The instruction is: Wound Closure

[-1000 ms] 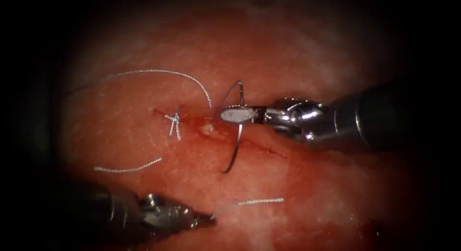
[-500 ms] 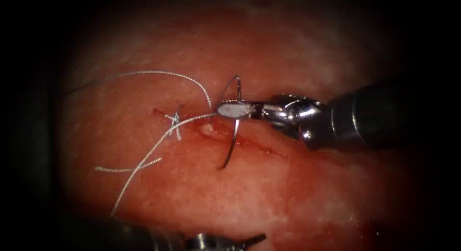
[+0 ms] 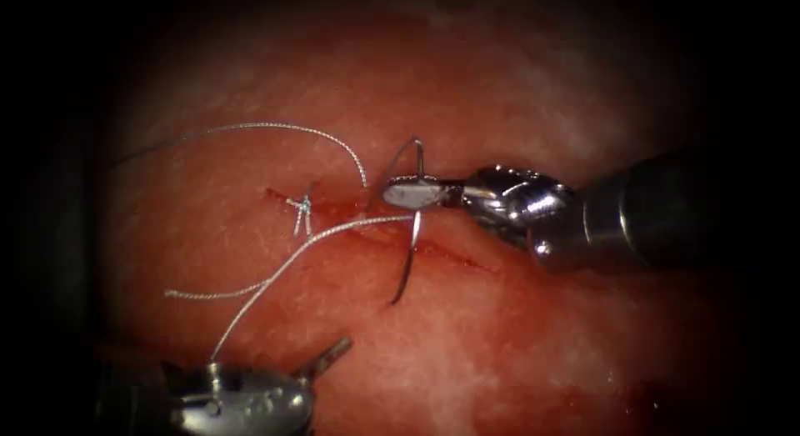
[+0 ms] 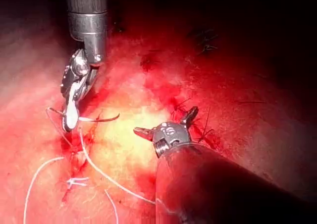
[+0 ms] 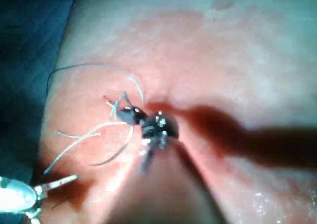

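My left tool (image 3: 321, 361), jaws apart, has risen back beside the thread (image 3: 275, 278); my right tool (image 3: 412, 192) still clamps the needle (image 3: 406, 265) mid-curve over the cut (image 3: 450, 253); knot (image 3: 302, 209) lies left.

Left tool (image 3: 250, 386) shaft cut off; thread (image 3: 275, 278) grip unclear

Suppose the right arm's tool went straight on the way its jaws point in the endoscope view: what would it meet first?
Probably the knot at the cut's left end; the right tool, shut on the needle, points left at it, though depth is unclear.
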Controlling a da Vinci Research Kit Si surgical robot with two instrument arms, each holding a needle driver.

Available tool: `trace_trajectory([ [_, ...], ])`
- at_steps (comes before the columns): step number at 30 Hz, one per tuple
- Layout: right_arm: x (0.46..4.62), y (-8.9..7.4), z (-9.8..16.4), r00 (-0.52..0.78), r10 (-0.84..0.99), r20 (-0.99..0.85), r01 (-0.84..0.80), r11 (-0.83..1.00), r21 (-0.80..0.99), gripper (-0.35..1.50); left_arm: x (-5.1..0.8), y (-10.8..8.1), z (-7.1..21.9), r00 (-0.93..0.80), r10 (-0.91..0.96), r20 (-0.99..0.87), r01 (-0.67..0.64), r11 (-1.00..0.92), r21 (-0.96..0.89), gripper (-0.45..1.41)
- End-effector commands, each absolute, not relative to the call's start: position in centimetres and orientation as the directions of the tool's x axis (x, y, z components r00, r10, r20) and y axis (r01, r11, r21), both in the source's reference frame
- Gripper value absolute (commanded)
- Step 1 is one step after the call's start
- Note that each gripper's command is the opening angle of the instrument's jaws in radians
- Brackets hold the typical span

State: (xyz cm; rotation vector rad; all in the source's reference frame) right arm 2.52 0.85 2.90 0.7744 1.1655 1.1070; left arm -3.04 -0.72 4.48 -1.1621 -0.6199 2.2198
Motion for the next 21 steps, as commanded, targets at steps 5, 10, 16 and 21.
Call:
trace_trajectory([
  [5, 2.56, 0.7, 2.9, 0.017, 0.949, -0.314, -0.259, 0.307, 0.916, -0.35, -2.75, -0.4, 4.4, -0.406, 0.700, -0.587, -0.369, -0.714, -0.596, 1.10],
  [10, 2.57, 0.7, 2.9, 0.019, 0.940, -0.341, -0.257, 0.334, 0.907, -0.35, -2.36, 0.0, 4.4, -0.323, 0.727, -0.606, -0.478, -0.678, -0.558, 0.84],
  [16, 2.60, 0.7, 2.9, 0.011, 0.931, -0.365, -0.253, 0.356, 0.900, -0.35, -2.10, 0.3, 5.0, -0.322, 0.719, -0.616, -0.542, -0.674, -0.502, 0.02],
  [21, 2.60, 0.7, 2.9, 0.012, 0.924, -0.381, -0.252, 0.372, 0.893, -0.35, -2.23, 0.3, 5.6, -0.336, 0.690, -0.641, -0.533, -0.700, -0.475, -0.45],
])
